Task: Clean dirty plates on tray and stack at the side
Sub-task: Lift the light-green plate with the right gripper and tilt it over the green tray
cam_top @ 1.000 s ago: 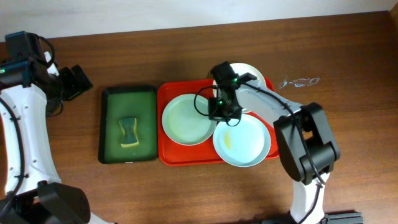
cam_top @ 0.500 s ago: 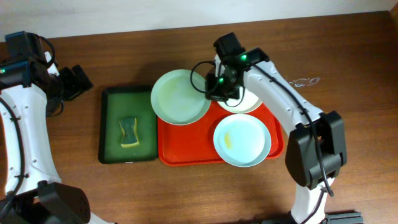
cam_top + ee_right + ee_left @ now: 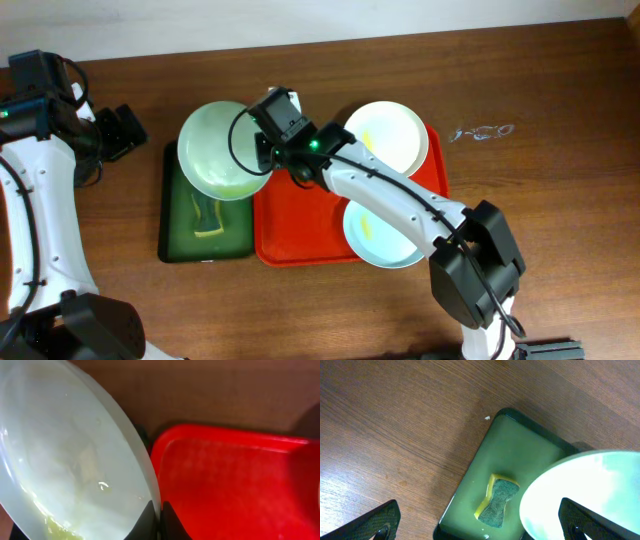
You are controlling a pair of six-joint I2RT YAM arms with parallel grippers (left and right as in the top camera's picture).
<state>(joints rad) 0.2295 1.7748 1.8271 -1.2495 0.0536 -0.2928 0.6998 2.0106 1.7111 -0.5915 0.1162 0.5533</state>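
My right gripper is shut on the rim of a pale mint plate and holds it above the dark green tray. The right wrist view shows the plate pinched between the fingers, with yellowish smears on it. The plate also shows at the right in the left wrist view. A cream-white plate and a second mint plate with a yellow smear lie on the red tray. My left gripper is open and empty, high at the far left.
A yellow-and-green sponge lies in the dark green tray, partly under the held plate; it also shows in the left wrist view. A clear wet smear marks the wooden table right of the red tray.
My right gripper has lifted the mint plate off the red tray and carried it left, over the dark green tray. The left arm has not moved.
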